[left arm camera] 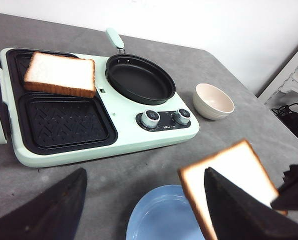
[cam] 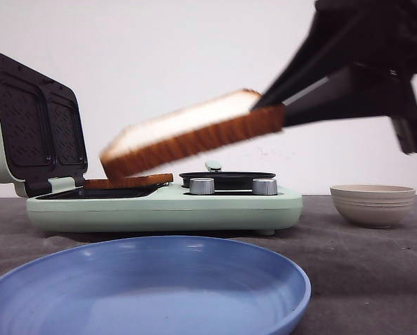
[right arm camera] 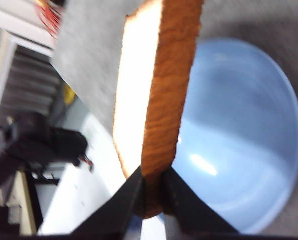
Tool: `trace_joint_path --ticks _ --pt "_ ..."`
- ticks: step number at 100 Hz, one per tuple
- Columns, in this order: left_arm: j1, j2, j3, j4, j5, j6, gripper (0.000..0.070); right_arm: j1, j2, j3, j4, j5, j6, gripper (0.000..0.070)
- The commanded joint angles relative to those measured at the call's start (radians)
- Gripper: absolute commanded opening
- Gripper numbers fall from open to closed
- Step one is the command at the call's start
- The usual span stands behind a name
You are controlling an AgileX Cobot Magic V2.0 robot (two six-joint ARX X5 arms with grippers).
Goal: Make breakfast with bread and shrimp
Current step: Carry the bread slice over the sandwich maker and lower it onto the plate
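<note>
My right gripper is shut on the crust edge of one bread slice and holds it tilted in the air above the blue plate, in front of the sandwich maker. The right wrist view shows the jaws pinching this slice. The slice also shows in the left wrist view. The other bread slice lies in the far grill compartment of the sandwich maker. My left gripper is open and empty above the table near the plate. No shrimp is in view.
The mint-green sandwich maker has its lid open upright at the left. A black pan sits on its right side, behind two silver knobs. A beige bowl that looks empty stands to its right.
</note>
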Motion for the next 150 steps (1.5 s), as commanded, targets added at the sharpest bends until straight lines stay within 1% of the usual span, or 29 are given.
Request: trace_joint_path --ticks 1,18,26,36,55,77,90,109,125,142,150 --pt "-0.001 0.0 0.003 0.011 -0.003 0.017 0.0406 -0.004 0.035 0.017 0.058 -0.011 0.069 0.0" --pt "-0.001 0.0 0.003 0.013 -0.003 0.018 0.0406 -0.026 0.149 0.068 0.128 -0.029 0.087 0.0" --pt "-0.001 0.0 0.003 0.013 -0.003 0.018 0.0406 -0.033 0.215 0.11 0.144 -0.032 0.086 0.0" --pt "-0.001 0.0 0.003 0.017 -0.003 0.018 0.0406 -0.037 0.309 0.18 0.178 -0.056 0.091 0.0" --pt "-0.001 0.0 0.003 0.018 -0.003 0.02 0.0406 -0.038 0.505 0.372 0.177 -0.076 0.096 0.0" --pt "-0.001 0.0 0.003 0.018 -0.003 0.02 0.0406 -0.037 0.704 0.574 0.167 -0.08 0.143 0.0" --pt "-0.001 0.0 0.003 0.018 -0.004 0.021 0.0406 -0.036 0.783 0.66 0.162 -0.079 0.181 0.0" --pt "-0.001 0.0 0.003 0.019 -0.007 0.024 0.0406 -0.03 0.866 0.747 0.157 -0.071 0.221 0.0" --pt "-0.001 0.0 0.003 0.019 -0.008 0.024 0.0406 -0.011 0.922 0.807 0.139 -0.068 0.236 0.0" --pt "-0.001 0.0 0.003 0.018 -0.014 0.024 0.0406 0.007 0.935 0.821 0.117 0.002 0.236 0.0" --pt "-0.001 0.0 0.003 0.018 -0.014 0.024 0.0406 0.008 0.935 0.821 0.11 0.018 0.246 0.0"
